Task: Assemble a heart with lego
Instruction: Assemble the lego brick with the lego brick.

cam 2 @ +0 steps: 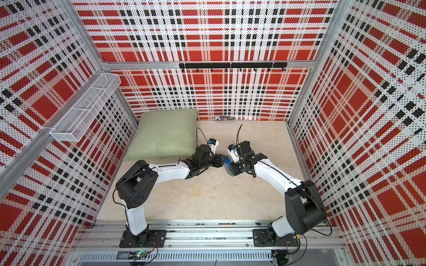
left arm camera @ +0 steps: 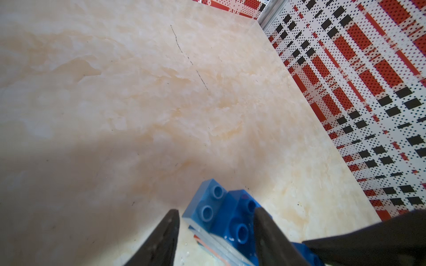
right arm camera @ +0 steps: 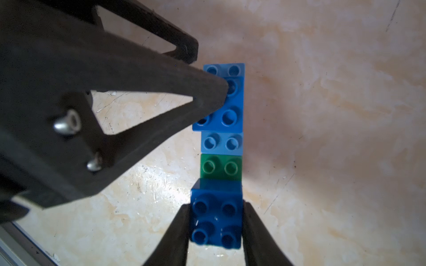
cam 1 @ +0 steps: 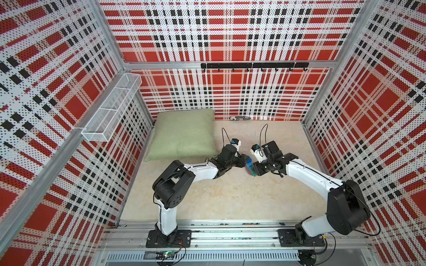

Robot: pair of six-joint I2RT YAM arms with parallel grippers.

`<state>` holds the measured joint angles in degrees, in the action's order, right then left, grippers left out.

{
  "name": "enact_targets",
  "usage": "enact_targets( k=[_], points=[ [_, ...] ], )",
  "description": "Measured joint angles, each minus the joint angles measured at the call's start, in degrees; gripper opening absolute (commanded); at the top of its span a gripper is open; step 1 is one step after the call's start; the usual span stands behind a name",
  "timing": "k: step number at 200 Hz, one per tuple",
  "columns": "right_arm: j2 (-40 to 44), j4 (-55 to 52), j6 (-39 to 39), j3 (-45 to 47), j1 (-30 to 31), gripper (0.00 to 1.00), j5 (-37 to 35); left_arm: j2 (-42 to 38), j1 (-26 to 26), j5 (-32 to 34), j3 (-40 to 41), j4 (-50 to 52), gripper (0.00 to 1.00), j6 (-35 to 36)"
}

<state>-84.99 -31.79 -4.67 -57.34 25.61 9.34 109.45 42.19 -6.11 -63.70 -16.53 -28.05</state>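
Right jaws pinch the heart [right arm camera: 221,165] from 3 o'clock; left jaws, spread at 9 o'clock, should press the blue brick [right arm camera: 232,119] squarely.

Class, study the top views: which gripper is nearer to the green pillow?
Left. The left gripper is close by the green pillow's corner, at the heart. The right gripper grips the heart from its far side, further from the pillow.

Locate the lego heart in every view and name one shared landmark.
In a top view: heart near picture centre, right of the pillow.
In a top view: heart at the same place.
Left wrist: heart at bottom edge, between fingers of the left gripper.
Right wrist: heart mid-picture, down to the right gripper.
Shared landmark: the beige marbled table.
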Motion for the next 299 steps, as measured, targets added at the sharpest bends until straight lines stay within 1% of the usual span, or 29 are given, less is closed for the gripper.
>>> enact_targets(
  k=[71,109,138,152,167,184,205,221,233,241,255,264,282,299],
  points=[
    [-4.4,-3.4,-0.1,-4.2,0.0,0.37,0.9,0.0,-0.2,0.4,-0.2,-0.6,0.56,-0.2],
    [-9.2,-4.5,0.3,-5.0,0.0,0.39,1.1,0.0,0.4,-1.8,-0.3,-0.9,0.56,-0.2],
    [-9.0,-7.6,-0.2,-4.9,-0.3,0.4,1.1,0.1,-0.1,-1.1,-0.3,0.1,0.56,-0.2],
    [-8.5,-7.6,-0.7,-4.9,-0.6,0.45,1.4,0.1,-0.3,-0.9,-0.3,0.4,0.56,-0.2],
    [-8.0,-7.0,-1.2,-4.5,-0.9,0.46,1.9,-0.1,-0.7,-0.9,-0.3,0.5,0.56,-0.2],
    [-6.4,-5.2,-1.7,-2.9,-1.0,0.58,2.9,-0.5,-0.7,-1.2,-0.2,0.6,0.56,-0.2],
    [-1.8,-2.7,-4.5,-0.2,-1.0,0.6,3.3,-2.5,-0.7,-2.3,0.9,0.5,0.56,-0.4],
    [1.6,0.3,-7.5,0.8,-0.1,0.67,2.3,-5.4,-0.8,-2.6,2.6,0.3,0.56,-0.6],
    [3.2,2.8,-11.5,1.1,1.3,0.76,-0.4,-8.3,-1.2,-2.4,4.1,0.2,0.56,-0.9],
    [3.8,4.7,-14.3,1.4,2.1,0.77,-1.9,-10.4,-1.6,-2.1,5.3,-0.1,0.56,-1.2],
    [3.7,7.8,-18.4,1.9,3.9,0.82,-4.4,-14.1,-2.8,-1.2,8.2,-1.2,0.56,-1.9],
    [2.7,9.1,-20.5,1.9,5.3,0.84,-6.7,-16.4,-4.2,-0.6,10.3,-2.0,0.56,-2.4],
    [-1.2,11.0,-24.2,1.0,7.5,0.83,-11.2,-19.3,-6.7,0.7,13.7,-2.6,0.56,-3.1],
    [-5.2,13.3,-26.4,0.2,8.6,0.78,-14.0,-20.2,-8.3,1.8,15.3,-2.8,0.56,-3.4]
  ],
)
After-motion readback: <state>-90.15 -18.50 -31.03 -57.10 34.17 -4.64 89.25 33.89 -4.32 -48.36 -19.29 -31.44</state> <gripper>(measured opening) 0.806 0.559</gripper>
